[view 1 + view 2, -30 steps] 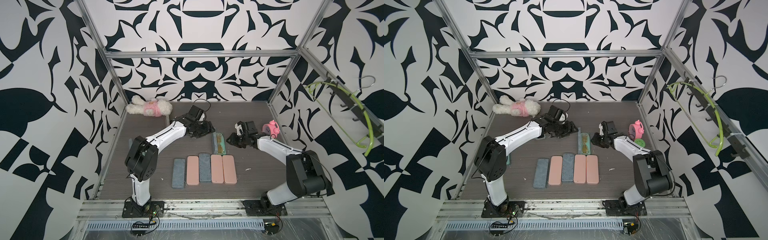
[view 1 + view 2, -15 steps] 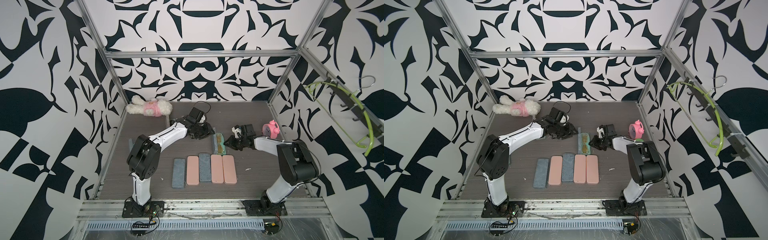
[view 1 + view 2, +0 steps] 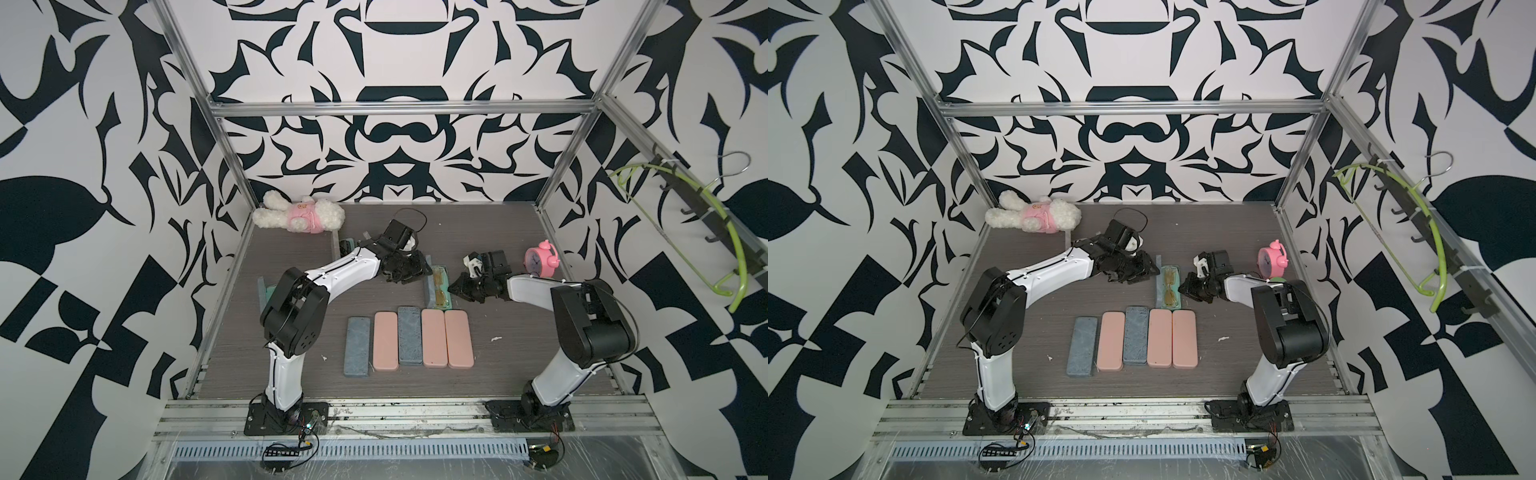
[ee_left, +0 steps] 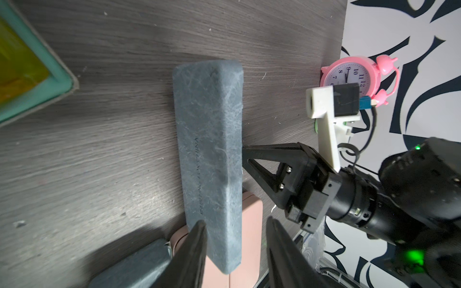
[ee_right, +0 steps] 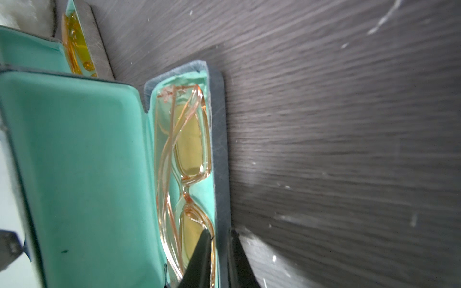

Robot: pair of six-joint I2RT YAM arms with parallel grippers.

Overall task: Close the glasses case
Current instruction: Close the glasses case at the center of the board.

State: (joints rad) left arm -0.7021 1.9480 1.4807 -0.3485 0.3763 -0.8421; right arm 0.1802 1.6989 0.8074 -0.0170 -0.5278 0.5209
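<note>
Mid-desk, beyond closed-case row [image 3: 409,340]: glasses case [image 3: 428,289] open, lid [image 4: 209,149] upright. Right pincer [image 5: 219,232] nips base's right wall; left pincer [image 4: 235,220] agape on lid's outer side. Likely stiff, light shell; push lid's top edge.

**Right gripper [image 5: 220,232] pinches the wall of the open glasses case [image 5: 219,149]**

Taking the gripper's reach as twelve o'clock, the case runs straight ahead. The gripper straddles its grey outer wall. One finger [image 5: 199,261] sits inside over the glasses [image 5: 189,147] and its mate outside, with the wall filling the narrow gap between them. The glasses, amber-framed with yellow lenses, lie folded in the teal tray. The lid [image 5: 82,174] stands raised at nine o'clock, its teal lining facing the tray. Bare dark wood-grain table [image 5: 349,149] spreads toward three o'clock. At eleven o'clock a second case [image 5: 30,52], also teal inside, shows yellow lenses.
</note>
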